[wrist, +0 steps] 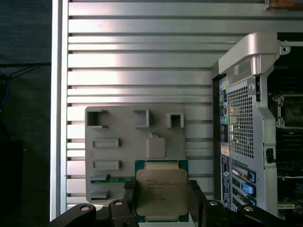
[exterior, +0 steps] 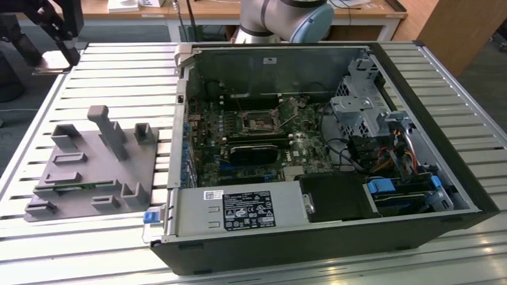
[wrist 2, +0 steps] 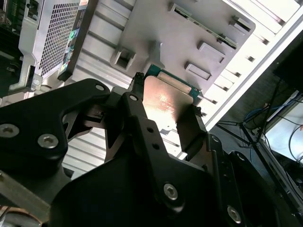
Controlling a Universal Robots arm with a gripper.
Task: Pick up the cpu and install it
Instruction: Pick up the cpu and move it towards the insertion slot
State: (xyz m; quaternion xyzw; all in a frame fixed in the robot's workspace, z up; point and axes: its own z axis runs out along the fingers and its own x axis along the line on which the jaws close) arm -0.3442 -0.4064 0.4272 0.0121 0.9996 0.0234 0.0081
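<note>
Two fingers (wrist: 129, 196) of the gripper (wrist: 161, 188) are clamped on opposite edges of the cpu (wrist: 161, 194), so I report the gripper as closed on the part. The cpu sits squarely between the fingertips with its metal top facing the first wrist camera. Both wrist views show the fingers bearing on the rim only. I judge this edge grip is used to keep the pads off the top and off the underside.

From its apparent size against the fixture (wrist: 118, 156) behind it, I judge the cpu is lifted clear, not resting in a pocket. The fixture's raised pockets and posts appear intended to hold parts at fixed positions. A memory stick (wrist: 111, 179) lies in one slot.

The fixture rests on the slatted table (exterior: 119, 77), just beside the case (exterior: 178, 119). The case lies on its side with the panel off, which leaves the socket (exterior: 260, 120) facing upward and accessible. The cpu is over the fixture side, well apart from the socket.
</note>
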